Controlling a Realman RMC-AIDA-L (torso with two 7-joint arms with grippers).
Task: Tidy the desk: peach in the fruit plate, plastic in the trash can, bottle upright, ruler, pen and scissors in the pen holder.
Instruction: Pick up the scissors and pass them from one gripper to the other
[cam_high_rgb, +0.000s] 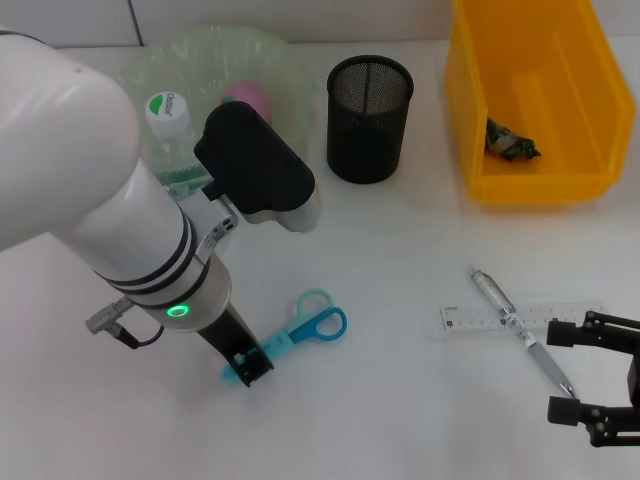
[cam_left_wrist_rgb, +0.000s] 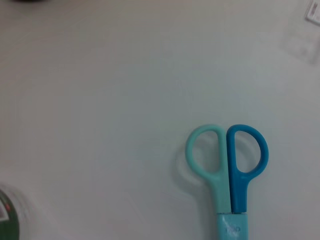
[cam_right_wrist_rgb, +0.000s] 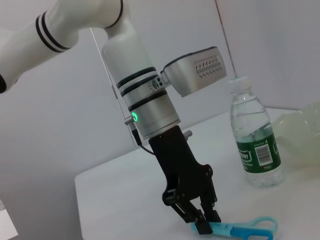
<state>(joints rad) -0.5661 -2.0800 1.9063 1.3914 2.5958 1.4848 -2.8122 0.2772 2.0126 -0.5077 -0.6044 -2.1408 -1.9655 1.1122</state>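
The blue and teal scissors (cam_high_rgb: 318, 323) (cam_left_wrist_rgb: 230, 165) lie flat on the white desk. My left gripper (cam_high_rgb: 247, 367) (cam_right_wrist_rgb: 206, 222) is down at their blade end, its fingers closed against the sheath. The bottle (cam_high_rgb: 168, 112) (cam_right_wrist_rgb: 256, 150) stands upright beside the green fruit plate (cam_high_rgb: 290, 70), which holds the pink peach (cam_high_rgb: 247, 98). The black mesh pen holder (cam_high_rgb: 369, 118) stands behind. Ruler (cam_high_rgb: 478, 318) and pen (cam_high_rgb: 495, 295) lie crossed at the right, just left of my open right gripper (cam_high_rgb: 562, 372). The plastic (cam_high_rgb: 510, 140) sits in the yellow trash can (cam_high_rgb: 480, 150).
The large white left arm (cam_high_rgb: 90, 190) covers the left part of the desk in the head view. The trash can stands at the far right, with the pen holder between it and the plate.
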